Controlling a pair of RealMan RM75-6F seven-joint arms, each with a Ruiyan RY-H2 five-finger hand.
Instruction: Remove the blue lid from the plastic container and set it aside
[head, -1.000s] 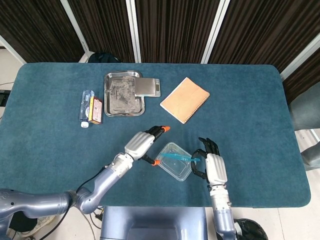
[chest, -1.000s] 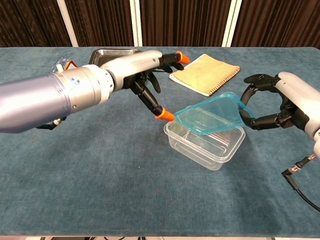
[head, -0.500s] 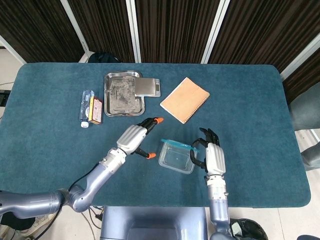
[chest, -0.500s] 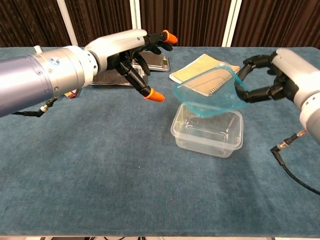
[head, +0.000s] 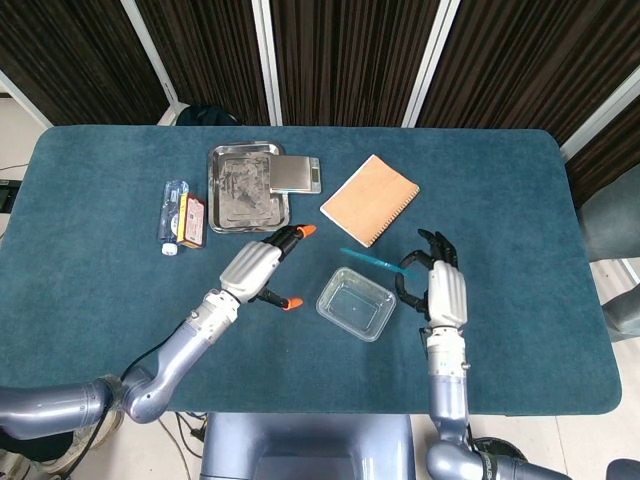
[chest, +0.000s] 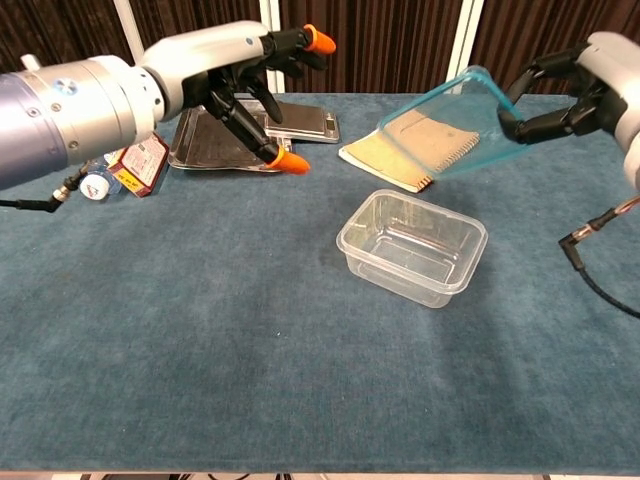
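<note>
The head view looks steeply down from above onto the whole bench (head: 100, 200), while the chest view looks across it low and closer, both sharing its middle.

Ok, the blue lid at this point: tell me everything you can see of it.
The blue lid is a thin, see-through teal plastic sheet, rectangular with rounded corners and a raised rim. It is off the plastic container, held in the air, tilted, by the right hand, which pinches its upper right edge. Nothing else touches it; the notebook shows through it.
</note>
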